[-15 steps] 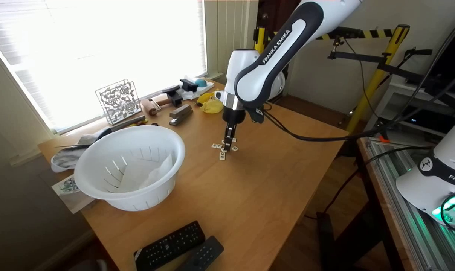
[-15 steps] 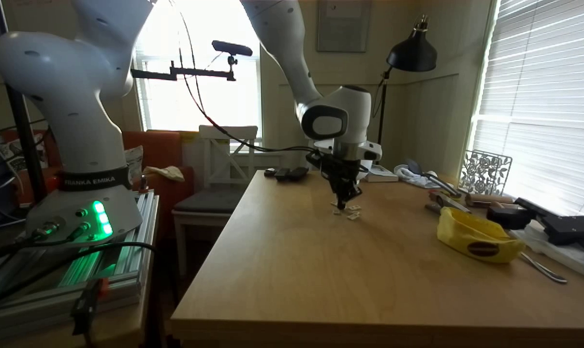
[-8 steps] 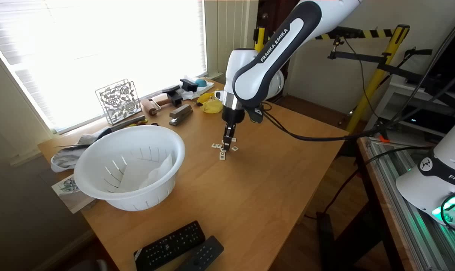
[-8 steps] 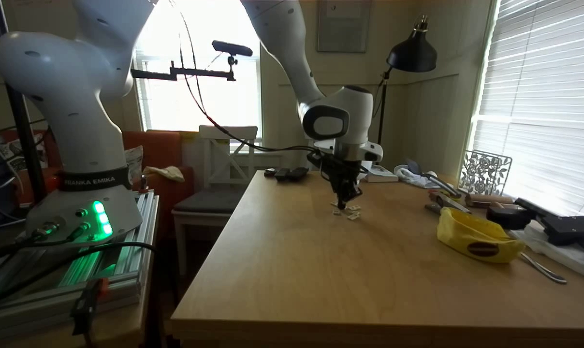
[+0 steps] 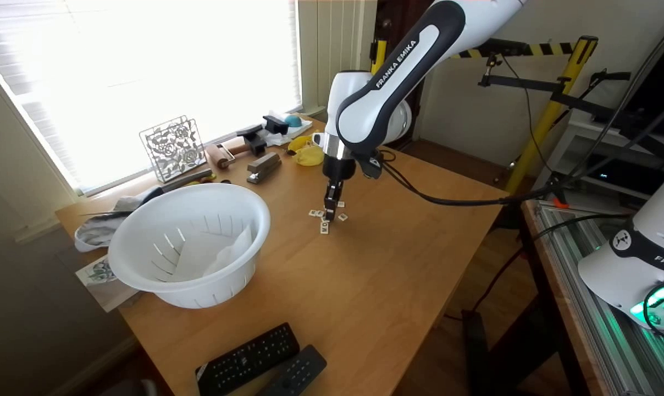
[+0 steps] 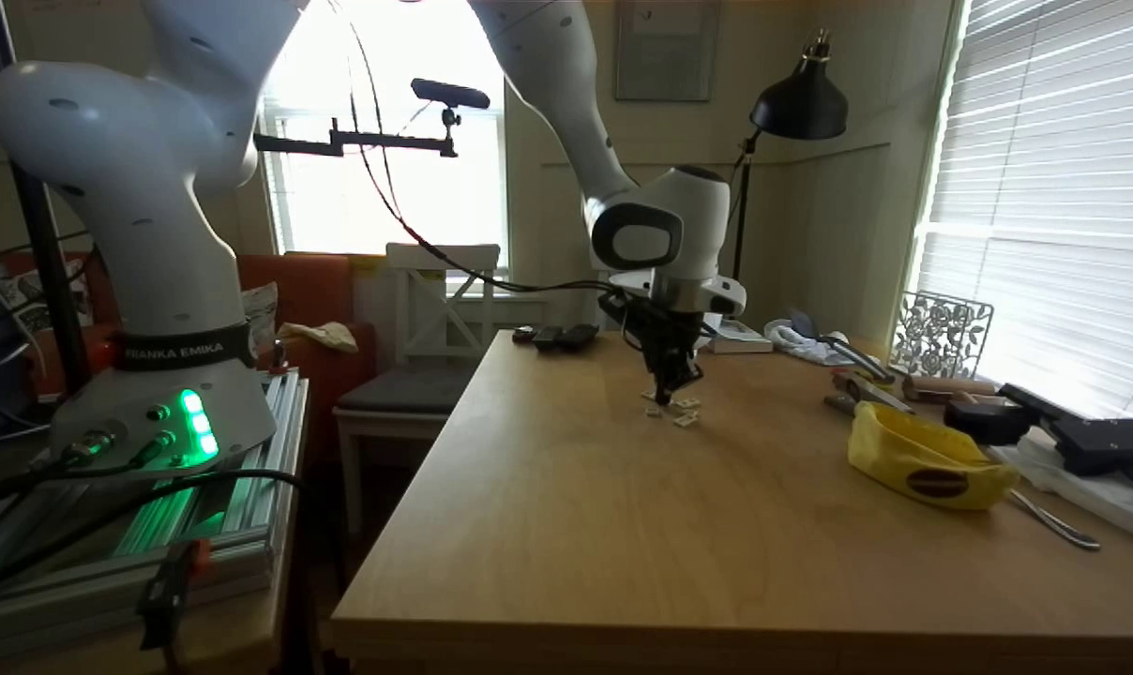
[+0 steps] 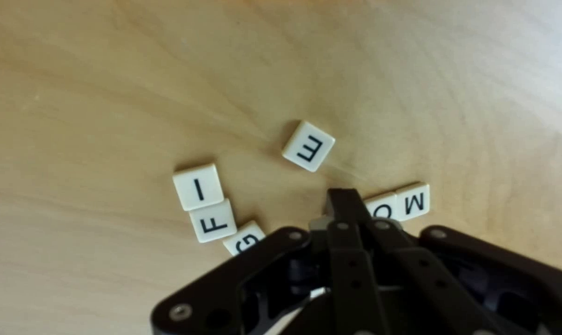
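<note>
Now, tool (image 5: 329, 216): jaws together, low over the letter tiles (image 7: 211, 220); contact unclear.
Arm (image 5: 400, 69): slightly nearer the tabletop's (image 5: 376, 264) edge by the window (image 5: 145, 71) than a second ago.
G tile (image 7: 244, 237): partly behind the tool; letter tiles unmoved, well in from every edge.
Bowl (image 5: 222, 287), remotes (image 5: 248, 357): near the adjoining edge.

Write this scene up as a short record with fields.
Readable: I tile, F tile, G tile, E tile, O tile, M tile
Touching pairs: I with F, O with M
Hand: shut, nothing seen in it; partly hides G and O in the wrist view
White bowl: slotted, paper-like sheet inside
Remotes: two, black, one beside the other
</note>
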You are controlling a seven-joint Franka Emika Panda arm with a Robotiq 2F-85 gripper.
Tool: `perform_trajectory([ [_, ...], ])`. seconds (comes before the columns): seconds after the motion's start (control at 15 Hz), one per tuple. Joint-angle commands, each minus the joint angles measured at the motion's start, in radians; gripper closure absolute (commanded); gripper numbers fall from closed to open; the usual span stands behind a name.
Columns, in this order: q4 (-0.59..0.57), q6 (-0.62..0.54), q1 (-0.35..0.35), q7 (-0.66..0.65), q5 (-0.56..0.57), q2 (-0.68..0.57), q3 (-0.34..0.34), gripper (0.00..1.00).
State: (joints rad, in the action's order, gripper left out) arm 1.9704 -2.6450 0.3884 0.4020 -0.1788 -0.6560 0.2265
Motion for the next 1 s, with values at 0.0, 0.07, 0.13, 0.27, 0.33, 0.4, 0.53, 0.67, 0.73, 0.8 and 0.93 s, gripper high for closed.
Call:
perform_trajectory([
  [0.0, -0.038, 0.033, -0.023, -0.01, -0.038, -0.034, -0.019, 1.0],
  [0.07, -0.04, 0.036, -0.024, -0.012, -0.041, -0.035, -0.02, 1.0],
  [0.13, -0.043, 0.041, -0.025, -0.014, -0.043, -0.035, -0.021, 1.0],
  [0.27, -0.051, 0.052, -0.026, -0.017, -0.052, -0.039, -0.021, 1.0],
  [0.33, -0.053, 0.055, -0.027, -0.02, -0.056, -0.04, -0.022, 1.0],
  [0.4, -0.056, 0.059, -0.027, -0.021, -0.061, -0.041, -0.021, 1.0],
  [0.53, -0.06, 0.063, -0.029, -0.025, -0.07, -0.043, -0.021, 1.0],
  [0.67, -0.055, 0.062, -0.034, -0.034, -0.075, -0.039, -0.026, 1.0],
  [0.73, -0.048, 0.058, -0.041, -0.043, -0.074, -0.031, -0.033, 1.0],
  [0.8, -0.035, 0.052, -0.049, -0.056, -0.07, -0.016, -0.04, 1.0],
  [0.93, -0.007, 0.041, -0.07, -0.085, -0.058, 0.014, -0.059, 1.0],
])
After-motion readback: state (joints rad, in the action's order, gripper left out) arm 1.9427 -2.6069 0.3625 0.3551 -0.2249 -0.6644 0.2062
